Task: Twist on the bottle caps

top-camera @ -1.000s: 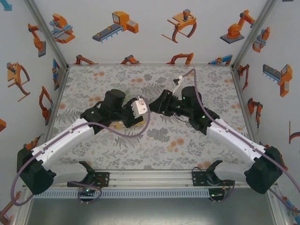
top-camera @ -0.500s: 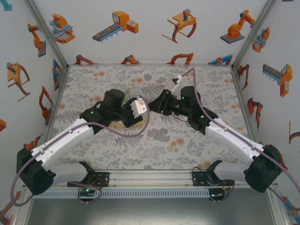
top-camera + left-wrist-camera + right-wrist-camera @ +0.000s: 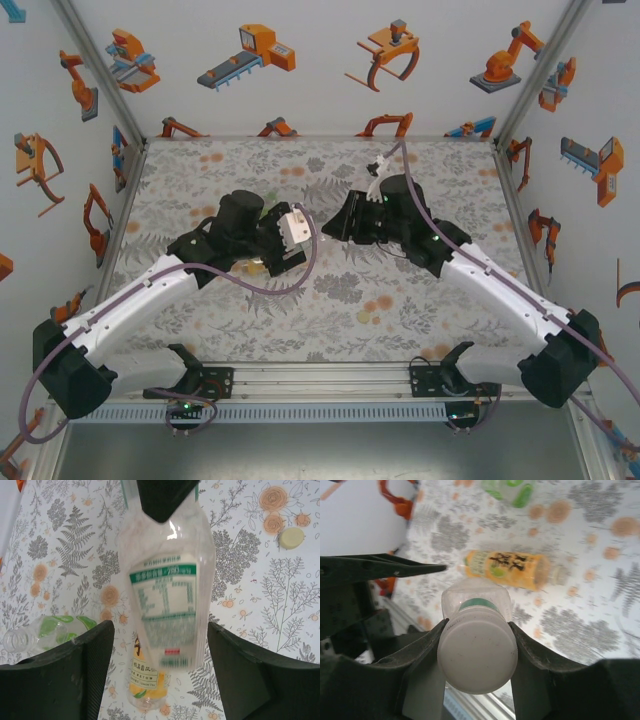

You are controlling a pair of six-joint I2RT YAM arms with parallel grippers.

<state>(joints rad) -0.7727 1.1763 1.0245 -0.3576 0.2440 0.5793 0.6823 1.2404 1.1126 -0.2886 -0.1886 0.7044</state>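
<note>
One white cap [image 3: 477,655] is going on, two left to do.
Left gripper [image 3: 159,627] is standing open around the slim bottle [image 3: 167,605]; right gripper [image 3: 477,630] is clamping that white cap; green bottle [image 3: 55,627] and amber bottle [image 3: 147,680] are lying below, seemingly uncapped.

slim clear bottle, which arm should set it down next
Probably right: the right gripper clamps the white round plastic cap of the slim clear plastic bottle; the left gripper stands open around it.
</note>
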